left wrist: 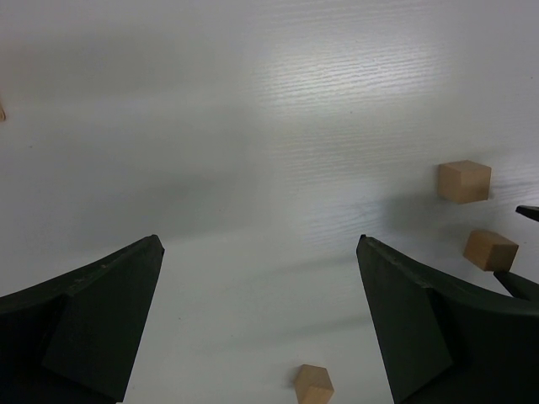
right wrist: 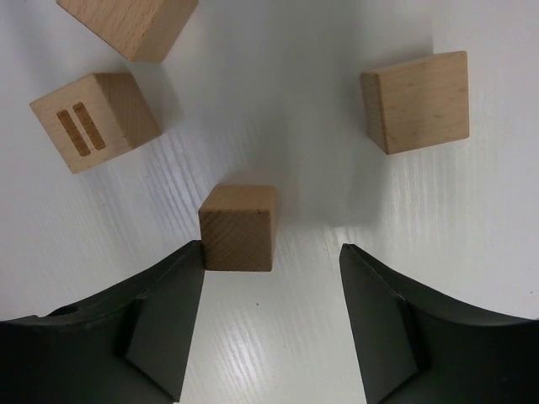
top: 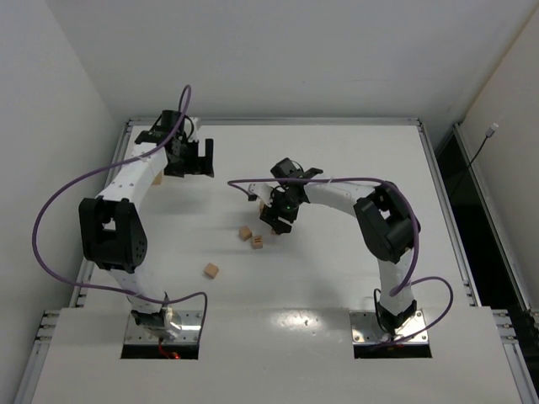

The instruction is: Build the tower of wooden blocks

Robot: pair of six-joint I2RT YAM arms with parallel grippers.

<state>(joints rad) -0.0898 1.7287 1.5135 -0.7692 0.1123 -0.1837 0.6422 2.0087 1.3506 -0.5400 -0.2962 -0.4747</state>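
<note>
No wood block tower stands; the small tan cubes lie loose on the white table. My right gripper point(right wrist: 271, 249) point(top: 274, 220) is open and low over one cube point(right wrist: 238, 227), which touches the tip of its left finger while the right finger stands well apart. Ahead of it lie a cube with two slots point(right wrist: 94, 120), a plain cube point(right wrist: 130, 23) and another cube point(right wrist: 417, 101). From above, two cubes point(top: 245, 233) point(top: 257, 242) sit just left of that gripper. My left gripper point(top: 195, 160) point(left wrist: 259, 241) is wide open at the far left, holding nothing.
A lone cube point(top: 211, 270) lies nearer the arm bases, and the left wrist view shows it as a cube point(left wrist: 313, 385) low between the fingers. The left wrist also sees two cubes point(left wrist: 463, 181) point(left wrist: 490, 250) at the right. A metal rim point(top: 278, 122) borders the table.
</note>
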